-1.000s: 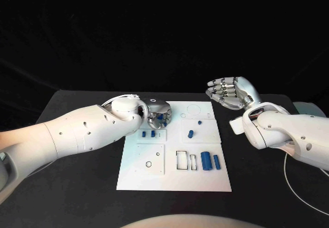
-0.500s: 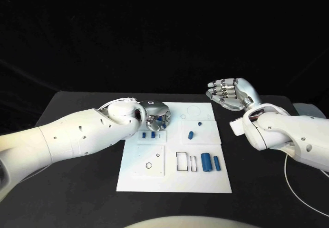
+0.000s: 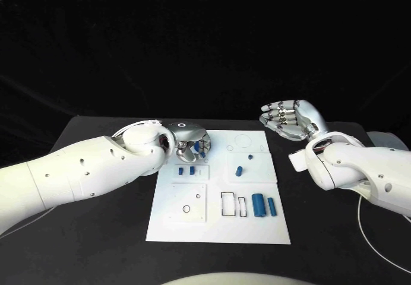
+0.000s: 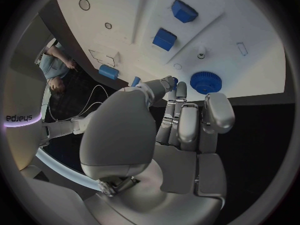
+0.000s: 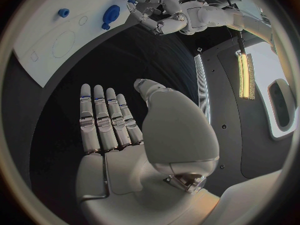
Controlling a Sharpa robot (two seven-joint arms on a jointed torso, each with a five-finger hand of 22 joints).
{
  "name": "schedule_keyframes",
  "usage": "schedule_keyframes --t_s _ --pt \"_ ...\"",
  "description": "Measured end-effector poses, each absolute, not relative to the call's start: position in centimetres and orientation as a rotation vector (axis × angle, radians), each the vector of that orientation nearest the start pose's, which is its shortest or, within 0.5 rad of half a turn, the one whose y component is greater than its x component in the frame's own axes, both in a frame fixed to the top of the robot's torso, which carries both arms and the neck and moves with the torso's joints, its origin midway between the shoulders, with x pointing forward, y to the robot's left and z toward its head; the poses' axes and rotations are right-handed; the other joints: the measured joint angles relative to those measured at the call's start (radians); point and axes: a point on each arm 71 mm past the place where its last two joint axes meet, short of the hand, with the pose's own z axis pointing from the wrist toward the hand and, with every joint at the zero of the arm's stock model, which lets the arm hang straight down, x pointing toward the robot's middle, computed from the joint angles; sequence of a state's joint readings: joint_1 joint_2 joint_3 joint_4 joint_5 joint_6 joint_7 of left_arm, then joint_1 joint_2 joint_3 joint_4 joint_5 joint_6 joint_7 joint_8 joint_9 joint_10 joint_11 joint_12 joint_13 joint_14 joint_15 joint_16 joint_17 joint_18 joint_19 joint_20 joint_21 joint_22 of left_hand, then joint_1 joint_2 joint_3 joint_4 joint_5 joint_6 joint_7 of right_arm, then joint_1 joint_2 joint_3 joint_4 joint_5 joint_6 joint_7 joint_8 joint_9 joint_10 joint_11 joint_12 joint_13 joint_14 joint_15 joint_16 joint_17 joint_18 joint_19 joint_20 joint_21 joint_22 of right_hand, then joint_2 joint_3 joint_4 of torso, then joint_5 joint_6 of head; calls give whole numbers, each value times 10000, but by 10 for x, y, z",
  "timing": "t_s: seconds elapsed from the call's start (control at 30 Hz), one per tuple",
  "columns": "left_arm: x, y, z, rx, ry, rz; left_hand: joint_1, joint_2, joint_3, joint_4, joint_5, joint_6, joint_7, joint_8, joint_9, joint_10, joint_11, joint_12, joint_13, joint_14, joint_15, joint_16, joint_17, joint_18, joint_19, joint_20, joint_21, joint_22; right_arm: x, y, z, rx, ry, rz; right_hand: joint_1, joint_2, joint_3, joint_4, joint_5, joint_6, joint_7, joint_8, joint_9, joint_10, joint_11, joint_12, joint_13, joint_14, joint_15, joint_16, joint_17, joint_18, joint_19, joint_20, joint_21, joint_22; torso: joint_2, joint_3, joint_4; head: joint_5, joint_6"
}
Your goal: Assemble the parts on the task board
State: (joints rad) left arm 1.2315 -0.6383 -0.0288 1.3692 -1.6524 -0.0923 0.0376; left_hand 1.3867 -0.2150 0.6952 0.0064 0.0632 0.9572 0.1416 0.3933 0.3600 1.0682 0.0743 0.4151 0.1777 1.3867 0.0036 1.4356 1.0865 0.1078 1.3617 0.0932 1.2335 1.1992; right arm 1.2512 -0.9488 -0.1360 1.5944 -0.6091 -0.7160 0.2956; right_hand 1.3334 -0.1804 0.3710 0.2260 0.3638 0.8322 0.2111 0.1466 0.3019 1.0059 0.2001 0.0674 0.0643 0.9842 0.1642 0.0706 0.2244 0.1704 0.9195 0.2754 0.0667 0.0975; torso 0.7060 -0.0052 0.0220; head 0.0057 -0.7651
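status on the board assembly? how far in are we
Early, by the look of it. Nothing is clearly assembled: two long blue pieces lie loose on the task board, and two small ones sit in a recess. In hand: the left hand is over the board's far left corner by a round blue gear; it grips a small blue piece. The right hand is open, off the board.

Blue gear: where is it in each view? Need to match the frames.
Head view: the blue gear lies at the far left corner of the task board, partly behind the left hand.
Left wrist view: the gear lies on the board just beyond that hand's fingertips.
Right wrist view: the gear lies on the board, beside the left hand.
Shared landmark: the left hand.
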Motion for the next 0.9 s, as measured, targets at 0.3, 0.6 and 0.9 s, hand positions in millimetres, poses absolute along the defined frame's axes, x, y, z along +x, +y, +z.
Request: schedule_keyframes --t_s 0.3,0.6,0.9 --pt "507 148 -182 5177 17363 -6378 -56 39 -30 30 0 10 -8 -49 3 62 -8 -55 -10 0 0 0 -55 0 -1 0 0 11 473 -251 -167 5661 13262 10106 0 0 0 0 0 0 0 0 0 0 0 0 0 0 0 0 1 0 0 0 0 -8 -2 -1 10 33 19" --pt "511 161 -184 4810 17642 -6035 -106 -11 -30 30 -1 44 -43 -58 38 62 -8 -55 -9 -1 1 0 -87 0 -1 -1 0 11 473 -251 -167 5660 13261 10098 0 0 0 0 0 0 0 0 0 0 0 0 0 0 0 0 1 0 0 0 0 -7 11 -19 10 46 6" --pt "513 163 -186 4655 17783 -5975 -106 -11 -30 30 -1 43 -43 -67 37 91 -37 -107 -9 -1 1 -1 -87 0 -2 -1 0 10 474 -250 -167 5652 13268 10111 0 0 0 0 0 0 0 0 0 0 0 0 0 0 0 0 1 0 0 0 0 -7 16 -15 2 77 -17"
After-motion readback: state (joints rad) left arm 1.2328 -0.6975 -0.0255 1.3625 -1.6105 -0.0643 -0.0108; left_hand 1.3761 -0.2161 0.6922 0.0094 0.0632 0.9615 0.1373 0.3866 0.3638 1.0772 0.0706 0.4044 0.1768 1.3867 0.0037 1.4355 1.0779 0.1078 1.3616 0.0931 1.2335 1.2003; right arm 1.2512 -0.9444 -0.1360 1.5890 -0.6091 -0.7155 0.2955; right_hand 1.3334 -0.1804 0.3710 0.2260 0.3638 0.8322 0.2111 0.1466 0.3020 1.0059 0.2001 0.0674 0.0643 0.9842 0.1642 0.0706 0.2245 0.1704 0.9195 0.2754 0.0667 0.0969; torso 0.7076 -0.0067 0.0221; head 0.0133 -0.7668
